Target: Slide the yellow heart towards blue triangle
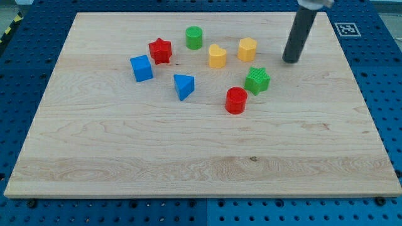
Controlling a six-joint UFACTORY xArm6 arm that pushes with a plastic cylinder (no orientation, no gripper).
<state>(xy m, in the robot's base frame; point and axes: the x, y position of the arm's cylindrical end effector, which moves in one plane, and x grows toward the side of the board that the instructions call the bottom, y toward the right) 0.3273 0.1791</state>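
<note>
The yellow heart (217, 56) lies on the wooden board, up from the centre. The blue triangle (184, 86) lies below and to the left of it, a short gap apart. My tip (291, 61) is the lower end of a dark rod that comes down from the view's top right. It rests on the board to the right of the yellow hexagon (247, 49), well right of the heart, touching no block.
A green cylinder (194, 37), a red star (161, 51) and a blue cube (141, 68) lie to the upper left. A green star (257, 80) and a red cylinder (236, 100) lie right of the triangle. The board's edge (370, 125) meets a blue pegboard.
</note>
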